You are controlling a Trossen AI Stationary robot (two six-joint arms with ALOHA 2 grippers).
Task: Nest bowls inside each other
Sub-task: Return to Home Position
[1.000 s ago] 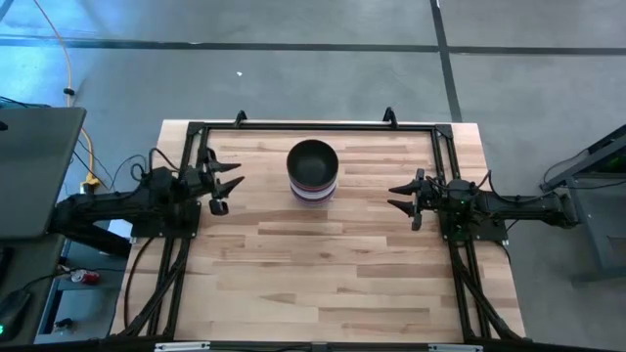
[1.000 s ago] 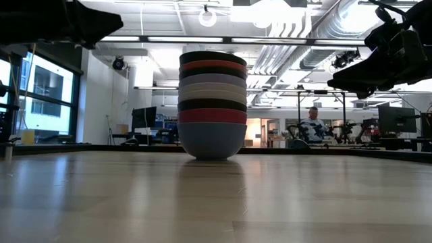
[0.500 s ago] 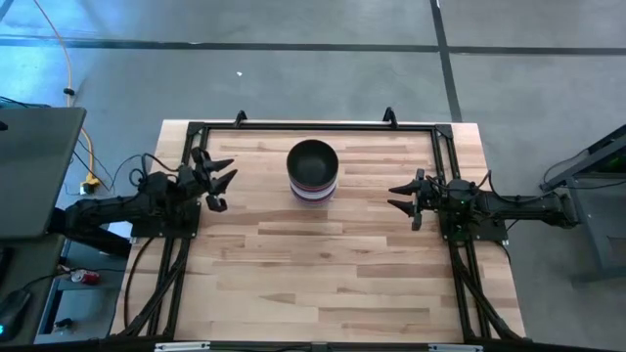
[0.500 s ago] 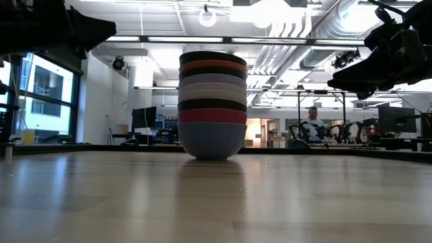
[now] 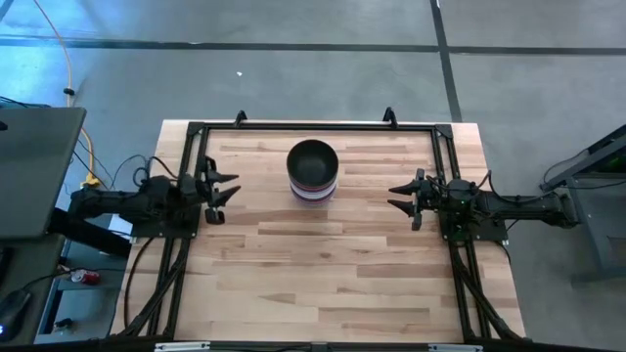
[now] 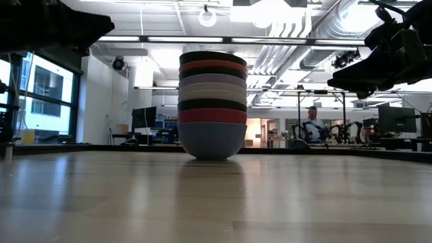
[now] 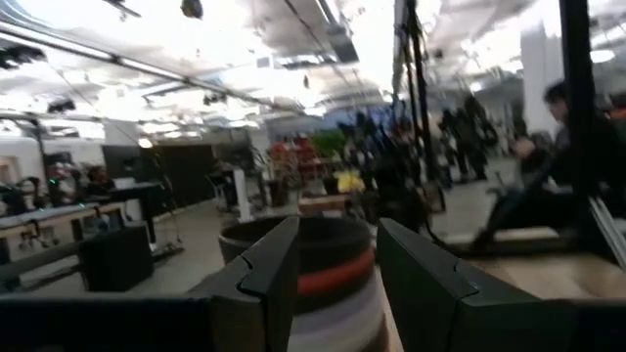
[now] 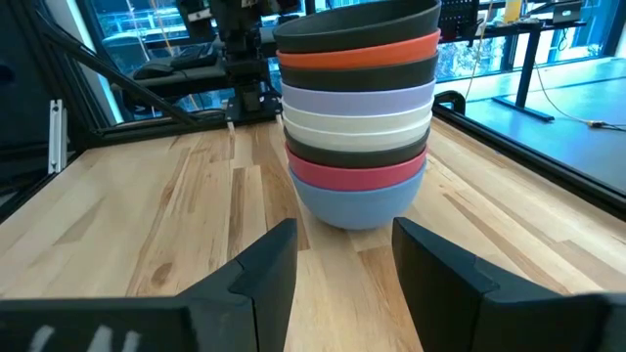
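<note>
The left gripper (image 5: 235,185) has swung back from its slight turn toward the table's far edge half a second ago and now points squarely across the table (image 5: 323,274); the right gripper (image 5: 393,197) and the bowls have not shifted.

Reading the high view as a dial with 12 at the far edge, the stack of bowls (image 5: 313,168) stands at about 12 o'clock from the table's middle, short of the far rail; all nine are nested in one upright column. From the bottom up they run blue bowl (image 8: 354,205), pink bowl (image 8: 357,173), black bowl (image 8: 358,150), two white bowls (image 8: 358,125), lavender bowl (image 8: 358,98), a second black bowl (image 8: 358,74), orange-red bowl (image 8: 360,51) and the top black bowl (image 8: 357,25).

The left gripper sits at roughly 8 o'clock from the stack, well apart from it, fingers spread and holding nothing; the right gripper sits at roughly 4 o'clock, also well apart, fingers likewise spread and bare; both point toward the stack.

In the low view a person (image 6: 312,125) is seated in the room beyond the table.
</note>
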